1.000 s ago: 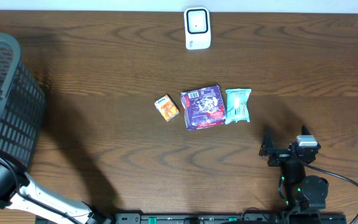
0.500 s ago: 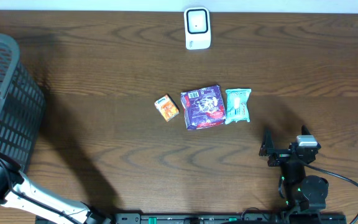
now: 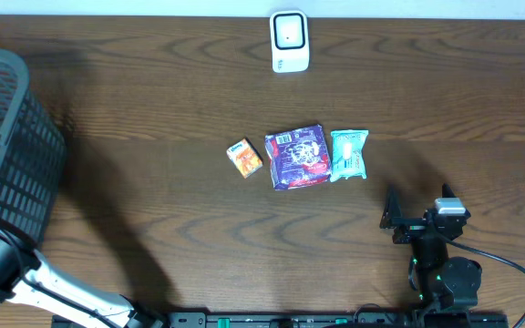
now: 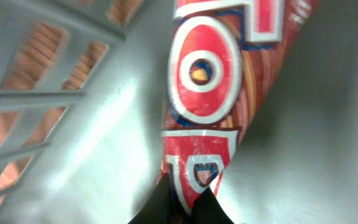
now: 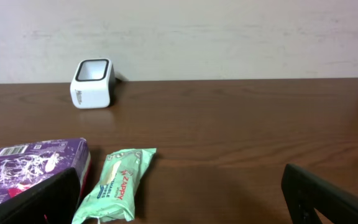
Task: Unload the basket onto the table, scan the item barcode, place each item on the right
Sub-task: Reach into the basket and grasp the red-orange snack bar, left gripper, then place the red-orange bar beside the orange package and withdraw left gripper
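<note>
In the left wrist view my left gripper [image 4: 188, 200] is inside the grey basket [image 4: 48, 99], shut on the lower corner of a red, white and blue snack packet [image 4: 210, 81] that lies on the basket floor. From overhead the basket [image 3: 12, 137] stands at the far left and hides that gripper. The white barcode scanner [image 3: 289, 41] stands at the far middle of the table, also seen as scanner [image 5: 92, 83]. My right gripper [image 3: 417, 220] rests open near the front right, nothing between its fingers [image 5: 48, 196].
An orange box [image 3: 244, 158], a purple packet [image 3: 297, 157] and a green wipes pack [image 3: 348, 154] lie in a row mid-table. The purple packet [image 5: 33, 165] and green pack [image 5: 117, 183] lie to the left of my right gripper. The left arm [image 3: 3, 269] reaches up from the front left.
My left gripper has closed on the red packet inside the basket. The right arm and the items on the table have not moved.
</note>
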`<state>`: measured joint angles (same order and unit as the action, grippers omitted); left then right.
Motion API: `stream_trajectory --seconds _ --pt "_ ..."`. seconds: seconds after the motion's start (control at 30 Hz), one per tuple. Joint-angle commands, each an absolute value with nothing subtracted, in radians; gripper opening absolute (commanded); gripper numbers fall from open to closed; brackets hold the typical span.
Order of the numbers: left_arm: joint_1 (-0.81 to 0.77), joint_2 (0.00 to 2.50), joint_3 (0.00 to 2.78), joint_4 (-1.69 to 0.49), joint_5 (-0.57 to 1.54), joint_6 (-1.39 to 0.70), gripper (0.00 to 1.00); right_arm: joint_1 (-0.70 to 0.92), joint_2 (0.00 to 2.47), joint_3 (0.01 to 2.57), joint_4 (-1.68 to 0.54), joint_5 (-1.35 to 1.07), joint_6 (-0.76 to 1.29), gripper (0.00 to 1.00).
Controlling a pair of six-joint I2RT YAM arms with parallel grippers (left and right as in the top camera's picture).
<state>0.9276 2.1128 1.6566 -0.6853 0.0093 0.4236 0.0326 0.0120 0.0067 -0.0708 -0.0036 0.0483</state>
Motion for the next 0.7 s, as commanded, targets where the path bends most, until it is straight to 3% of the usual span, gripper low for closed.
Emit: stream_trajectory --seconds 0.0,0.17,0.4,0.67 --pt "0.867 1.944 1.658 -0.700 0.020 0.257 0.07 0.037 0.008 0.006 -0.075 -0.002 0.059 0.99" --pt "0.777 1.724 1.658 -0.677 0.093 0.056 0.07 0.037 0.008 0.006 -0.075 -0.002 0.059 0.99" --pt "0.694 1.465 1.658 -0.683 0.646 -0.535 0.07 0.037 0.008 0.006 -0.075 -0.002 0.059 0.99" --pt "0.376 1.349 1.658 -0.851 0.725 -0.558 0.07 0.037 0.008 0.006 -0.075 -0.002 0.059 0.99"
